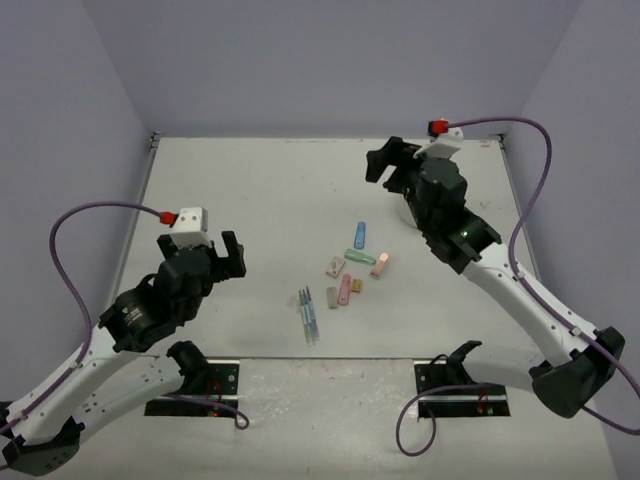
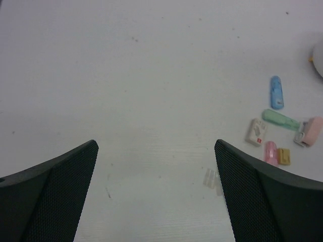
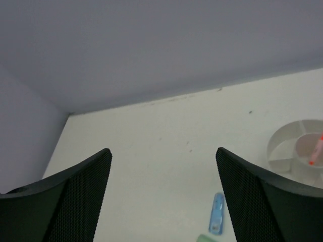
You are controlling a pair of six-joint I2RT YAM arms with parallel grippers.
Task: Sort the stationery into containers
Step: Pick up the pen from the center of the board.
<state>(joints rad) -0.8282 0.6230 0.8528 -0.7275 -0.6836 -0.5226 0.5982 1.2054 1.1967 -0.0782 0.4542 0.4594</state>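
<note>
- Left arm (image 1: 150, 300): jaws spread wide with nothing between them, hanging over the bare grey-white surface (image 1: 260, 190) on its left side.
- Right arm (image 1: 470, 240): jaws equally wide apart and empty, held up near the far edge and facing the back wall.
- Low white round plastic tub with wedge compartments (image 3: 282, 146): sits at the far right. In the right wrist view it is just to the right of the right jaws. In the top view it is mostly hidden under the right arm.
- One red-orange pen (image 3: 317, 149) stands in the tub; I cannot tell which compartment.
- The loose stationery lies mid-surface, between the two arms.
  - Farthest out is a light blue oblong block (image 1: 360, 235).
  - Next come a green tapered block (image 1: 357, 256), a pink block (image 1: 380, 264) and a white-and-tan block (image 1: 335, 266).
  - Nearer are a second pink block (image 1: 345, 289) and a small tan block (image 1: 356, 287) just beside it.
  - Nearest the bases is a bundle of thin bluish and clear pens (image 1: 307, 315).
- Key relation:
  - From the left jaws, the cluster lies ahead and to the right, apart from them.
  - From the right jaws, the blue block lies below the opening, on the near side.
  - The right arm is nearer the blocks and the tub; the left arm is nearer the pens.
- Long axes:
  - The pens run near-to-far, side by side and touching.
  - The blue block also runs roughly near-to-far.
  - The green block lies crosswise.
- Judgement: the sorting has barely started.
  - A pen pick by the left arm would need a move to the right, with the jaws closing across the pens' thin width.
  - Because the pens touch, neighbouring pens may be dragged along.
</note>
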